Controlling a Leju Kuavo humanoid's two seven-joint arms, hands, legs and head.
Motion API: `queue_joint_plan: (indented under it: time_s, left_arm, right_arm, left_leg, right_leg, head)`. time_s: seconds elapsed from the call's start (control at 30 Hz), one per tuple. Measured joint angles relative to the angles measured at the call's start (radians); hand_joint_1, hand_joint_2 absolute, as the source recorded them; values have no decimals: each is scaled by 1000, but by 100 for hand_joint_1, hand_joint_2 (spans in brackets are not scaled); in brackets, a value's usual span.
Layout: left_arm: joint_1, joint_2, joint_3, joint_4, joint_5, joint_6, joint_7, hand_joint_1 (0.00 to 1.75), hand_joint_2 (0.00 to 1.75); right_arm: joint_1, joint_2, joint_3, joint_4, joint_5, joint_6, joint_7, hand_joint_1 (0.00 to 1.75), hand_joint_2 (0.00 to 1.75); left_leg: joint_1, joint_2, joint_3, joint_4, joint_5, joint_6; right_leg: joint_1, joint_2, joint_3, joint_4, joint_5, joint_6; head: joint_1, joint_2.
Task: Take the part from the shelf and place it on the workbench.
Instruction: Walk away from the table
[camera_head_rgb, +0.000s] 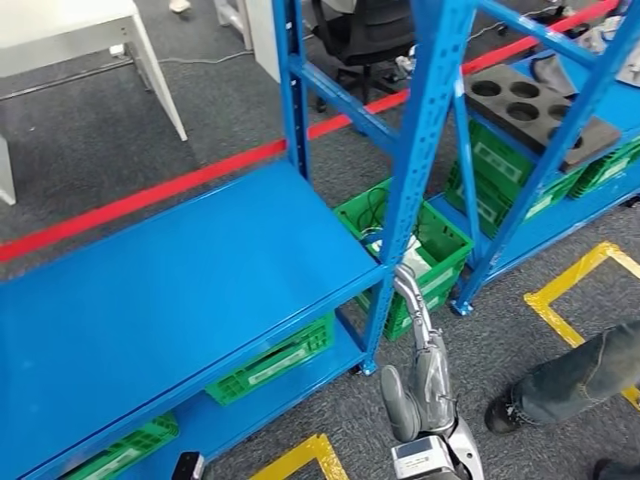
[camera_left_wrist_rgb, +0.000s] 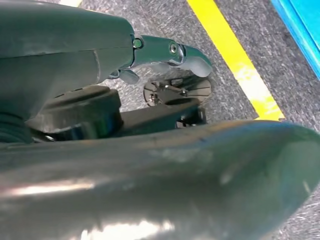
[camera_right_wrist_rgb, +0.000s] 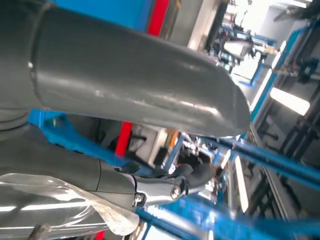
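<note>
The shelf (camera_head_rgb: 189, 280) is smooth blue painted metal with a slight sheen, its posts perforated. Green crates (camera_head_rgb: 423, 250) look like ribbed plastic; the floor (camera_head_rgb: 98, 140) is rough grey carpet. The right hand (camera_head_rgb: 423, 385) has glossy silver metal.

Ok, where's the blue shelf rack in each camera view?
Head view: the blue shelf rack spans the middle, green crates beneath.
Left wrist view: its blue edge lies just beyond the yellow floor tape.
Right wrist view: its blue beams cross behind the right hand.
Shared landmark: the yellow tape, also by the rack in the head view.
</note>
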Motion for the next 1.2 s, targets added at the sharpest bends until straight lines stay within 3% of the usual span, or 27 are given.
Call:
queue_joint_plan:
  time_s: [0.07, 0.1, 0.17, 0.23, 0.27, 0.3, 0.33, 0.37, 0.43, 0.5, 0.57, 0.6, 0.67, 0.73, 0.8, 0.83, 0.9, 0.97, 1.03, 1.1, 1.13, 1.2]
  left_arm:
    - [2, 0, 0, 0, 0, 0, 0, 0, 0]
    - [5, 1, 0, 0, 0, 0, 0, 0, 0]
    - [4, 0, -1, 0, 0, 0, 1, 0, 0]
    - [1, -2, -1, 0, 0, 0, 1, 0, 0]
    - [1, -3, -1, 0, 0, 0, 1, 0, 0]
    - [1, -3, -1, 0, 0, 0, 1, 0, 0]
    - [2, -3, -1, 0, 0, 0, 1, 0, 0]
    - [3, -3, -1, 0, 0, 0, 1, 0, 0]
    - [2, -3, -1, 0, 0, 0, 1, 0, 0]
    - [0, -3, -2, 0, 0, 0, 1, 0, 0]
    - [2, -2, -2, 0, 0, 0, 1, 0, 0]
    - [3, -2, -2, 0, 0, 0, 1, 0, 0]
    - [3, -2, -2, 0, 0, 0, 2, 0, 0]
    - [0, -2, -3, 0, 0, 1, 1, 0, 0]
    - [-1, -2, -3, 0, 0, 0, 1, 0, 0]
    - [1, -2, -3, 0, 0, 0, 1, 0, 0]
    - [3, -1, -3, 0, 0, 0, 1, 0, 0]
    - [1, 0, -3, 0, 1, 0, 1, 0, 0]
    - [-1, 0, -3, 0, 2, 0, 0, 0, 0]
    - [1, 0, -3, 0, 3, 0, -1, 0, 0]
    - [2, 0, -3, 0, 3, 0, -1, 0, 0]
    - [2, -1, -3, 0, 4, -1, -2, 0, 0]
  right_arm:
    - [-1, 0, 0, 0, 0, -1, 0, 0, 0]
    - [-2, 0, 0, -1, 0, -1, 0, 0, 0]
    - [-4, 0, 0, -2, 0, -2, -1, 0, 0]
    - [0, 0, 0, -2, -1, -5, 0, 0, 0]
    - [3, 0, 0, -2, -2, -5, 1, 0, 0]
    - [4, 0, 0, -2, -2, -6, 1, 0, 0]
    - [5, 0, 0, -1, -3, -6, 1, 0, 0]
    - [5, 0, -1, -1, -3, -6, 1, 0, 0]
    - [5, 0, -1, -1, -3, -7, 1, 0, 0]
    - [7, 0, -1, -1, -3, -8, 1, 0, 0]
    - [8, 0, -2, -1, -3, -9, 1, 0, 0]
    - [8, 0, -3, -1, -2, -10, 1, 0, 0]
    - [8, 0, -3, -1, -2, -11, 0, 0, 0]
    - [10, 0, -4, -1, -2, -12, 0, 0, 0]
    - [11, 0, -5, -1, -2, -12, 0, 0, 0]
    - [11, 0, -6, -1, -2, -13, 0, 0, 0]
    - [11, 0, -6, -1, -2, -13, 0, 0, 0]
    - [11, 0, -6, -1, -2, -15, 0, 0, 0]
    - [11, 0, -7, -1, -2, -17, 0, 0, 0]
    - [9, 0, -7, -3, -2, -18, 1, 0, 0]
    - [9, 0, -7, -4, -2, -18, 1, 0, 0]
    - [9, -1, -7, -5, -2, -19, 2, 0, 0]
  left_leg:
    - [-1, -18, -1, -7, 2, 8]
    - [2, -30, 2, -12, 5, 12]
    - [10, -53, 8, -22, 11, 21]
    - [13, -78, 8, -23, 12, 26]
    - [13, -93, 7, -23, 11, 27]
    - [12, -107, 7, -22, 11, 27]
    - [12, -122, 8, -22, 11, 27]
    - [13, -137, 10, -21, 11, 26]
    - [14, -165, 9, -16, 8, 20]
    - [16, -189, 0, -10, 8, 10]
    - [19, -212, -8, -9, 12, -2]
    - [19, -208, -10, -7, 11, -8]
    - [16, -158, -32, 39, -17, -19]
    - [16, -98, -93, 163, -77, -28]
    - [21, -85, -149, 275, -111, -32]
    - [23, -83, -153, 282, -100, -33]
    - [23, -68, -104, 183, -33, -29]
    - [13, -14, -38, 54, 15, -17]
    - [2, 17, -17, 5, 18, -6]
    - [3, -5, -19, -1, 19, 5]
    - [5, -18, -19, -4, 20, 10]
    - [12, -45, -17, -9, 24, 21]
  right_leg:
    - [2, -19, 6, -4, -4, 10]
    - [1, -11, 7, -1, -11, 16]
    - [-2, 43, -16, 54, -48, 25]
    - [-5, 98, -83, 187, -106, 30]
    - [-6, 107, -118, 247, -123, 31]
    - [-6, 110, -140, 276, -121, 32]
    - [-6, 112, -142, 265, -98, 32]
    - [-7, 117, -125, 214, -58, 31]
    - [-12, 163, -69, 79, 10, 28]
    - [-16, 205, -36, 12, 27, 21]
    - [-15, 195, -29, 7, 26, 10]
    - [-15, 183, -27, 5, 28, 4]
    - [-17, 152, -20, -2, 29, -7]
    - [-16, 117, -14, -4, 26, -15]
    - [-15, 83, -10, -4, 20, -17]
    - [-15, 68, -7, -3, 17, -17]
    - [-14, 42, 5, -4, 8, -14]
    - [-10, 20, 14, -3, -3, -6]
    - [-4, -3, 21, -5, -13, 5]
    - [-4, -19, 27, -7, -20, 16]
    - [-6, -1, 25, 2, -30, 20]
    - [-10, 62, -11, 80, -76, 28]
  head:
    - [0, 0]
    - [1, 0]
    - [6, 0]
    - [11, 0]
    - [12, 0]
    - [12, 0]
    - [12, 0]
    - [12, 0]
    - [11, 0]
    - [11, 0]
    - [10, 0]
    - [10, 0]
    - [5, 0]
    - [-1, 0]
    - [-1, 0]
    - [-1, 0]
    - [-1, 0]
    - [-1, 0]
    - [-1, 0]
    - [0, 0]
    - [1, 0]
    - [8, 0]
